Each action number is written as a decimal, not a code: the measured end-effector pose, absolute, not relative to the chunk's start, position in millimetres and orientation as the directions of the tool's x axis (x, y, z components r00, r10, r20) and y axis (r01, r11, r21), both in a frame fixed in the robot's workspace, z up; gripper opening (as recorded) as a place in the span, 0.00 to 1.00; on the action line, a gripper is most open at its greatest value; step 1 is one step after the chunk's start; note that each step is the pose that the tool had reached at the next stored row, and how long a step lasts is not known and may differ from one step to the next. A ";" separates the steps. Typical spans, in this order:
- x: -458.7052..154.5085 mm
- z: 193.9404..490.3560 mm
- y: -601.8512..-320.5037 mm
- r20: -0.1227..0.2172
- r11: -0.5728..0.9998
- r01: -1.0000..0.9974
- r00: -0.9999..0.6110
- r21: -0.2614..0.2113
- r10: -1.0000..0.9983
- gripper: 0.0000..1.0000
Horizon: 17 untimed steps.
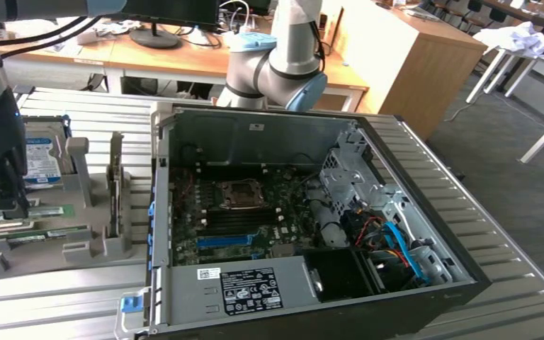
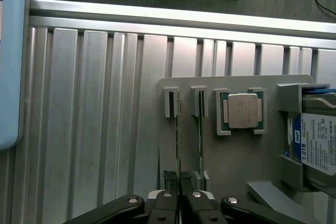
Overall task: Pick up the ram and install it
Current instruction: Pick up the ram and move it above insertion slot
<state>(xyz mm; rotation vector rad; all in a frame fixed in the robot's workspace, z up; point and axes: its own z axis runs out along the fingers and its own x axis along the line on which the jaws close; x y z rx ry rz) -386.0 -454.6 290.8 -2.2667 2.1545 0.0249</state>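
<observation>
One of two green ram sticks stands on edge in slots of a grey holder [image 2: 236, 156]. My gripper [image 2: 178, 178] sits over the middle of one ram [image 2: 178, 129], its black pads [image 2: 169, 178] pressed against both faces of the stick, which is lifted out of its slot. The second stick [image 2: 200, 129] stands free just beside it. In the exterior view my gripper [image 1: 6, 202] hangs over the holder [image 1: 74, 244] at that view's left, beside the open computer case [image 1: 163, 212]. The motherboard's long memory slots [image 1: 244, 225] lie below the processor socket [image 1: 241, 195].
A square silver processor chip [image 2: 242, 110] rests in a pocket of the holder, next to a blue-labelled hard drive [image 2: 317, 142]. The holder's upright posts [image 1: 116, 184] rise between my gripper and the case wall. Cables and a drive cage [image 1: 357, 177] fill the case's far side.
</observation>
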 end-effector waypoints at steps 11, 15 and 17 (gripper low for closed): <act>-386.0 302.7 -454.6 -0.021 -0.051 -0.999 0.051 0.001 -0.998 0.13; -386.0 307.3 -454.6 -0.021 -0.051 -0.999 0.051 0.001 -0.998 0.13; -386.0 309.8 -454.6 -0.021 -0.051 -0.999 0.051 0.001 -0.998 0.13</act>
